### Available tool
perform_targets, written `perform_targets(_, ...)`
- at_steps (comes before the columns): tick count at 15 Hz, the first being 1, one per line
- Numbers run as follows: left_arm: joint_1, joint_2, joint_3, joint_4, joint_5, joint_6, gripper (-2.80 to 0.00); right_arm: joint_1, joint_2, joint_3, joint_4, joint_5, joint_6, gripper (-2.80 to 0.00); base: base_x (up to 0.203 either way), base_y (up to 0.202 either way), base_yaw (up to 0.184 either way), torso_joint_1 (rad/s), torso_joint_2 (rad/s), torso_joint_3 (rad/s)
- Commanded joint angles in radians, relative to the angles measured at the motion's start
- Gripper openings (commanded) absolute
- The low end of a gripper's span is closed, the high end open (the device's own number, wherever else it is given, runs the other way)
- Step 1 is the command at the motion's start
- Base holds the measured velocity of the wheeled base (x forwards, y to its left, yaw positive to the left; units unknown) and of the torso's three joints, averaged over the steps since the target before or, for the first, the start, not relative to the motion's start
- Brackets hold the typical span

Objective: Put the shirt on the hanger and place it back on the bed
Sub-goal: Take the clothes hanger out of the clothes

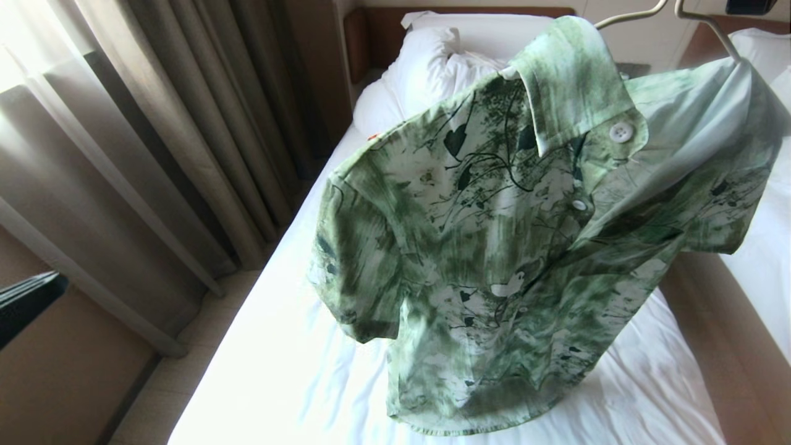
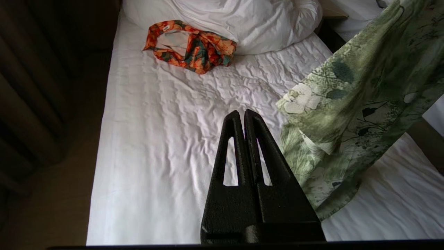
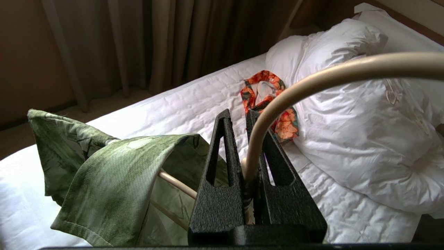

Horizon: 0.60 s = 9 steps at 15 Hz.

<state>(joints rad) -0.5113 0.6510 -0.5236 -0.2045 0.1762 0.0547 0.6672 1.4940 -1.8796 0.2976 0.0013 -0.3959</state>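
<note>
The shirt is being held up in the air above the bed, draped on the hanger, whose cream wire is showing at the far right above the collar. The shirt's front is being turned toward the head camera, the collar far and high, the hem near and low, just over the sheet. Whether the hem is touching the sheet cannot be told from the head view.

In the right wrist view, the right gripper is being kept narrow, clamped on the hanger at the base of its curved hook, with the wire passing between the two black fingers. The collar of the shirt is being seen just beside those fingers, folded over the hanger's shoulder wire.

The left gripper is being held empty, its fingers pressed together with no gap, out well to the left of the hanging shirt, apart from it.

An orange garment is lying crumpled on the sheet at the far end, against the pillows. Curtains are hanging along the left side of the bed, and a second bed is being partly shown at the right edge.
</note>
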Motion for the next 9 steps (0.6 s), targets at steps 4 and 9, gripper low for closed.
perform_targets(4, -0.012, 0.186, -0.08, -0.011, -0.076, -0.004, -2.8, -0.026, 0.019, -0.005, 0.002, 0.005, 0.02, -2.8, 0.0, 0.0, 0.0, 0.0, 0.0, 0.0)
perform_targets(9, -0.062, 0.43, -0.147, -0.135, -0.137, -0.049, -2.8, -0.056, 0.03, -0.007, 0.003, 0.008, 0.02, -2.8, 0.0, 0.0, 0.0, 0.0, 0.0, 0.0)
